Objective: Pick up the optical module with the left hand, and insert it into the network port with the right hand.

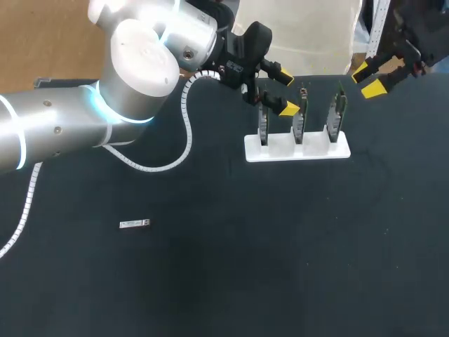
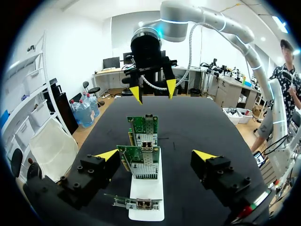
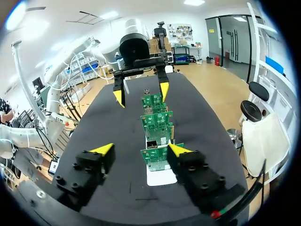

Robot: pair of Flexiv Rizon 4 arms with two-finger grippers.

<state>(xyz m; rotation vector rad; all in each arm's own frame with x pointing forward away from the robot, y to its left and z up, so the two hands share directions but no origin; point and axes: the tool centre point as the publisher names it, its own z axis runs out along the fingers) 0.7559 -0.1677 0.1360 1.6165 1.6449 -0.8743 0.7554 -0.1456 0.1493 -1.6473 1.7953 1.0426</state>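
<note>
Head view is showing the small, flat, silvery metal optical module (image 1: 135, 224) lying on the dark table (image 1: 280, 267). It is well apart from both grippers and from the white plastic holder (image 1: 295, 150), which is carrying three upright green network cards (image 1: 299, 119). The left gripper (image 1: 286, 91) is hovering at the holder's left end, its yellow-tipped fingers spread wide with nothing gripped. The right gripper (image 1: 368, 79) is hanging beyond the holder's right end, likewise wide and empty. In the left wrist view the nearest card is showing between that gripper's open fingers, and neither finger seems to be touching it. The pick is not yet begun. The module is looking light and stiff, and its smooth metal is probably slippery. Since it is lying low on the table, the fingers should be closing across its narrow sides near one end. That leaves the plug end free for the right gripper.
</note>
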